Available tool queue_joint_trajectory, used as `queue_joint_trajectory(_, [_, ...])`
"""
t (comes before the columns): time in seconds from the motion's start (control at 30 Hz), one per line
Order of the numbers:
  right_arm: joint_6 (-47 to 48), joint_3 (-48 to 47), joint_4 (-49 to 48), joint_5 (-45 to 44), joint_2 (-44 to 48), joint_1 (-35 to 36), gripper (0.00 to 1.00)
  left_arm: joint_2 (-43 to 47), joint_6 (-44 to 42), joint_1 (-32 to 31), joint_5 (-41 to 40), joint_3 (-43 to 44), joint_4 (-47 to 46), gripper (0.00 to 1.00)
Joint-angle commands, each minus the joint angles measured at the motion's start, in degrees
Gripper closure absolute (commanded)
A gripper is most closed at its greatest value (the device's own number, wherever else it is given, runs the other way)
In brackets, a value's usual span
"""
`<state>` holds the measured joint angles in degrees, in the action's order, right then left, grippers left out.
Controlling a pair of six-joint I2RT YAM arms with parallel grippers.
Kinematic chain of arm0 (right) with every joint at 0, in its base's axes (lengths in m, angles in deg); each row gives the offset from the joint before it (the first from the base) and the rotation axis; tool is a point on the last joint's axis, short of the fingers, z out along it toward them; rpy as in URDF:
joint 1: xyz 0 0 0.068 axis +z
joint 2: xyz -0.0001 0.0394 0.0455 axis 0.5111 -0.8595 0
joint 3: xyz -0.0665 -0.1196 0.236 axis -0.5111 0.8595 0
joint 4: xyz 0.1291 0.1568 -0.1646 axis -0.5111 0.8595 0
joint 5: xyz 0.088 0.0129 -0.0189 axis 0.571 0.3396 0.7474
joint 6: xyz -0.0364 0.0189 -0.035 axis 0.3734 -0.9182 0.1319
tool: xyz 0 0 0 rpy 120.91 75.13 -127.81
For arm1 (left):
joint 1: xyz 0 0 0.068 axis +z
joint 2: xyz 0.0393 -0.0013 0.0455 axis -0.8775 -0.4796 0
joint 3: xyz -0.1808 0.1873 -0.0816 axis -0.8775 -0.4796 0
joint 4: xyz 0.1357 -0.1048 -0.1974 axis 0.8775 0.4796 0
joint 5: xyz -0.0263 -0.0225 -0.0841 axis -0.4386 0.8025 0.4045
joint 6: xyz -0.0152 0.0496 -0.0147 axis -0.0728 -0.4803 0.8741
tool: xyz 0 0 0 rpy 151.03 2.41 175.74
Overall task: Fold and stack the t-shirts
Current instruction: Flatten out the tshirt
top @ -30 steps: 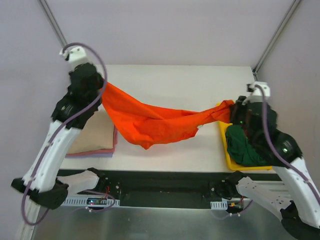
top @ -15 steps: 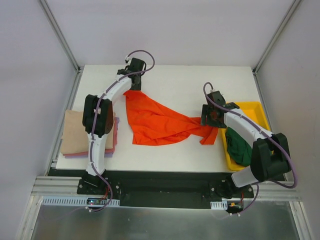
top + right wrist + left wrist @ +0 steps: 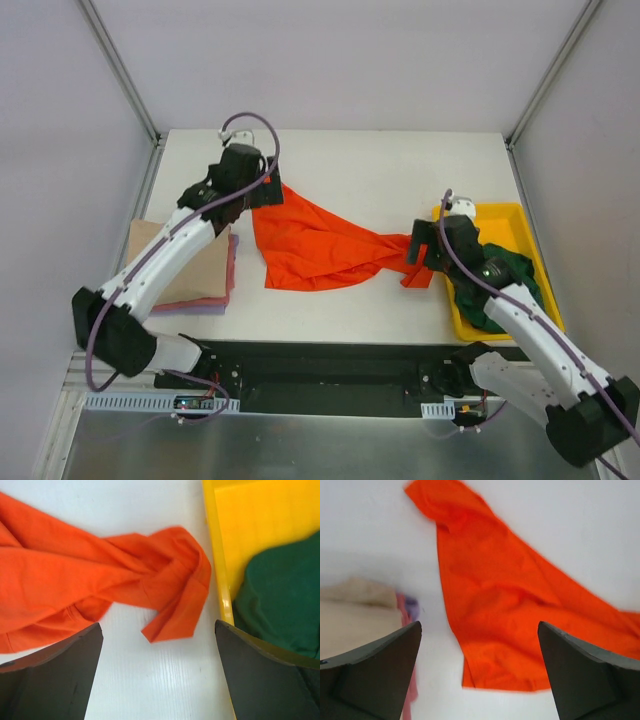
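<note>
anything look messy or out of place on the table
The orange t-shirt lies twisted and bunched on the table, not flat, its end beside the yellow tray curled over. The green t-shirt sits heaped in that tray.

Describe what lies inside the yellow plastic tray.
Inside the yellow plastic tray lies a crumpled dark green cloth t-shirt, filling its near part; the far part shows bare yellow floor. Anything beneath the shirt is covered.

so the white table (image 3: 350,165) has a crumpled orange-red t-shirt (image 3: 310,245) lying mid-top. Left of that shirt there's a folded stack (image 3: 205,275), tan on top. Just beside its right tip, a yellow tray (image 3: 505,225).
</note>
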<state>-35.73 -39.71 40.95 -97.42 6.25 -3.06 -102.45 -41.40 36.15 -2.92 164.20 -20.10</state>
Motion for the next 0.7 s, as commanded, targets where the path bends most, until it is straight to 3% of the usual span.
queue_joint_trajectory(0.0, [-7.68,12.45,-7.93,1.90,12.81,-0.17,0.04,11.11,14.57,-2.23,6.74,-18.66,-0.09,0.01])
queue_joint_trajectory(0.17, [-10.15,19.15,-12.43,7.00,23.38,-0.09,0.04,19.13,21.62,-4.78,11.06,-32.74,-5.19,0.11])
queue_joint_trajectory(0.3, [-11.12,19.77,-11.29,9.20,22.87,-0.17,0.04,19.85,24.79,-5.40,15.36,-40.22,-11.42,0.33])
queue_joint_trajectory(0.5, [-11.39,18.72,-10.41,11.75,16.99,0.00,0.04,14.05,26.64,-5.75,16.42,-40.59,-13.37,0.52])
queue_joint_trajectory(0.67, [-11.39,18.89,-10.32,10.44,16.27,0.00,0.04,10.10,26.64,-6.27,17.48,-40.05,-13.81,0.58])
